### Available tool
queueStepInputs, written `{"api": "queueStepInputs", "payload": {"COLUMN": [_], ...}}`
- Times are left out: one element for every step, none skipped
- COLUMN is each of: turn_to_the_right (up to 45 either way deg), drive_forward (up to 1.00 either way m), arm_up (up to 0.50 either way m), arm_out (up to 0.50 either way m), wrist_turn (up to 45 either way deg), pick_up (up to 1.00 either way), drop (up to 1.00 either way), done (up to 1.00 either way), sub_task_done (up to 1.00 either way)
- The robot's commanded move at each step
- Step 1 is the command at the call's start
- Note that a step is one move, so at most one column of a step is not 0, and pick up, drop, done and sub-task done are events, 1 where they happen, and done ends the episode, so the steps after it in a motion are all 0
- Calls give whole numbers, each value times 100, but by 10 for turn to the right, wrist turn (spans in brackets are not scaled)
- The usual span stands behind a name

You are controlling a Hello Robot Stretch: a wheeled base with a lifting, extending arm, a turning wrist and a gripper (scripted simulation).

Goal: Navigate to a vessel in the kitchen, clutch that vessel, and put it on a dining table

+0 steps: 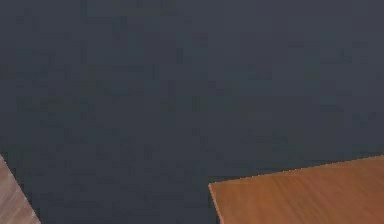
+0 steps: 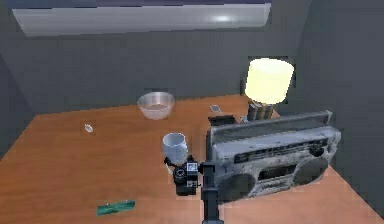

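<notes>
Table (image 2: 60, 170) with radio (image 2: 275, 160), bowl (image 2: 156, 103) (lamp (image 2: 268, 85) behind)

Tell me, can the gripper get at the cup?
Probably yes. The cup stands on the table just beyond the gripper, with nothing between them. The radio sits toward the arm side view's right, off that path. Whether gripper and cup touch, I cannot tell.
</notes>
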Motion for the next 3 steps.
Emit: {"api": "queueStepInputs", "payload": {"turn_to_the_right": [0, 0, 0], "drive_forward": [0, 0, 0], "arm_up": [10, 0, 0], "arm_out": [0, -8, 0], "wrist_turn": [0, 0, 0], "pick_up": [0, 0, 0], "drop": [0, 0, 0], "done": [0, 0, 100], "sub_task_done": [0, 0, 0]}}
